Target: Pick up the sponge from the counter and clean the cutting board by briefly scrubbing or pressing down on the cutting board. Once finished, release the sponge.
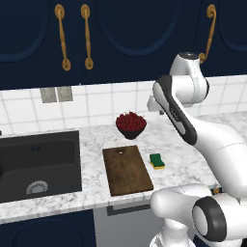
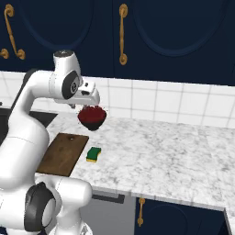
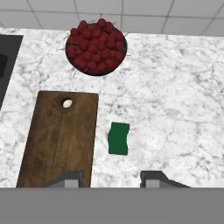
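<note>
— Green-topped sponge [image 3: 118, 138], where is it?
— Flat on the marble counter [image 3: 175, 105], just beside the cutting board's [image 3: 59, 139] long edge, not touching it; a bowl of red berries [image 3: 96, 46] stands beyond.
— And the gripper [image 3: 113, 178]?
— High above them, fingers spread wide apart, holding nothing.

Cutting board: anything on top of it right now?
Nothing on the cutting board: its grain and hole show bare. The sponge lies beside it on the counter, apart. Its underside is hidden.
</note>
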Controlling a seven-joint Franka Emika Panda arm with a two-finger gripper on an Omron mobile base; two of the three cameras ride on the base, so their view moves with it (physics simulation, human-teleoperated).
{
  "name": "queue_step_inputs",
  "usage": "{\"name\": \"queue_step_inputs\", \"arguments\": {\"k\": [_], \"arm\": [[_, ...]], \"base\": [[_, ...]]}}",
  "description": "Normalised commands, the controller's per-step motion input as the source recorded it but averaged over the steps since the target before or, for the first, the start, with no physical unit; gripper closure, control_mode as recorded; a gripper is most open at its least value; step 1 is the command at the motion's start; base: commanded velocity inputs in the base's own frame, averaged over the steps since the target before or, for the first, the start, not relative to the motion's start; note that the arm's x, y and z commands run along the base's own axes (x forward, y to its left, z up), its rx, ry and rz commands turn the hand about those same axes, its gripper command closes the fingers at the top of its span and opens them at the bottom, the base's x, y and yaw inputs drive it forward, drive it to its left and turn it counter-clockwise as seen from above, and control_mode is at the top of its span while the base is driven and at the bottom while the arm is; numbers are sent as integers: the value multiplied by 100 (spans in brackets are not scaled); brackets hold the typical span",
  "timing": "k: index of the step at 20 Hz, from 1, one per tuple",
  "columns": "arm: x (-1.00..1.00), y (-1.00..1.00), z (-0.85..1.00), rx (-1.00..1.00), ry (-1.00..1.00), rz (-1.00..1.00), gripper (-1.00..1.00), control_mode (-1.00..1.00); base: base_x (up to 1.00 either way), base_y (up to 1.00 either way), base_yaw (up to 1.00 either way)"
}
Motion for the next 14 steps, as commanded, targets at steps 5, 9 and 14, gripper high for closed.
{"name": "queue_step_inputs", "arguments": {"k": [5, 9, 14], "arm": [[-62, 0, 0, 0, -3, 0, -100, -100], [-95, 0, -31, -1, 5, 0, -100, -100], [14, 0, -93, -2, 9, 0, -100, -100]], "base": [[0, 0, 0], [0, 0, 0], [0, 0, 0]]}}
